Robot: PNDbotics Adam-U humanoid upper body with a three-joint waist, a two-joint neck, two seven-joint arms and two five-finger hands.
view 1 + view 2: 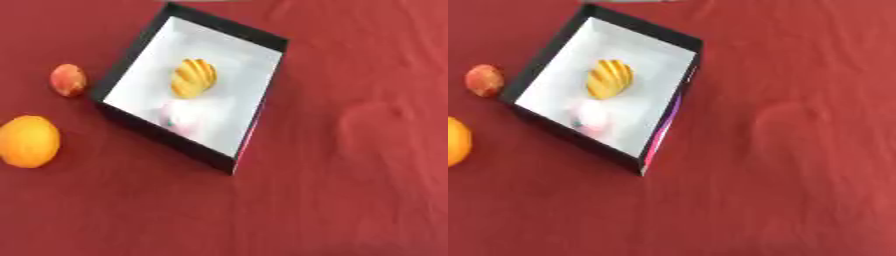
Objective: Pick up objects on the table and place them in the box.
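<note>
A black box (162, 136) with a white inside lies askew on the red cloth, left of centre. Inside it rest a yellow ridged object (193, 77) and, nearer the front wall, a pale pinkish-white object (185, 117). Left of the box, on the cloth, lie a small red-orange fruit (68, 79) and a larger orange (29, 141). Neither hand shows in either view.
Red cloth (350, 165) covers the whole table, with shallow wrinkles on the right. A grey strip (627, 1) shows at the top edge behind the box.
</note>
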